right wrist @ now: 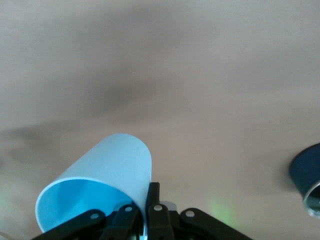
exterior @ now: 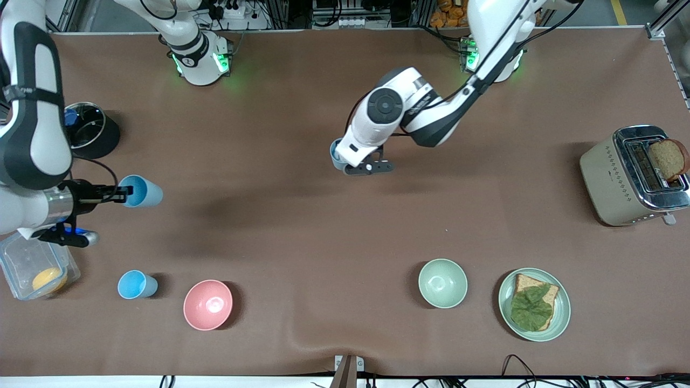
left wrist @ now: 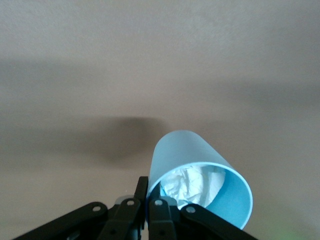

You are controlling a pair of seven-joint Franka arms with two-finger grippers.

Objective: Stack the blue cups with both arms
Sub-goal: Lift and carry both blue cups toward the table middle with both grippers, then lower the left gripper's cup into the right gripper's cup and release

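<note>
Cups: three blue ones in view. Right gripper (exterior: pixel 125 192) at the left edge of the front frame, pinched on the rim of a blue cup (exterior: pixel 141 191) held roughly upright, up off the table (exterior: pixel 302 226); right wrist view shows the same cup (right wrist: pixel 97 187) with the fingers (right wrist: pixel 152 200) clamped over its wall. Left gripper (exterior: pixel 345 161) in the upper middle of the front frame, largely hidden under its own wrist, clamps a paler blue cup (exterior: pixel 335 153); left wrist view shows that cup (left wrist: pixel 200 185) tilted, rim gripped, crumpled white paper (left wrist: pixel 192 185) inside. Third blue cup (exterior: pixel 137 284) stands upright at lower left, just beside the pink bowl (exterior: pixel 208 304). Pale green bowl (exterior: pixel 442 283) and plate with bread and a leaf (exterior: pixel 533 304) at lower right. Toaster (exterior: pixel 636 175) at right edge, black container (exterior: pixel 91 130) at upper left, clear box (exterior: pixel 35 267) at lower left.
</note>
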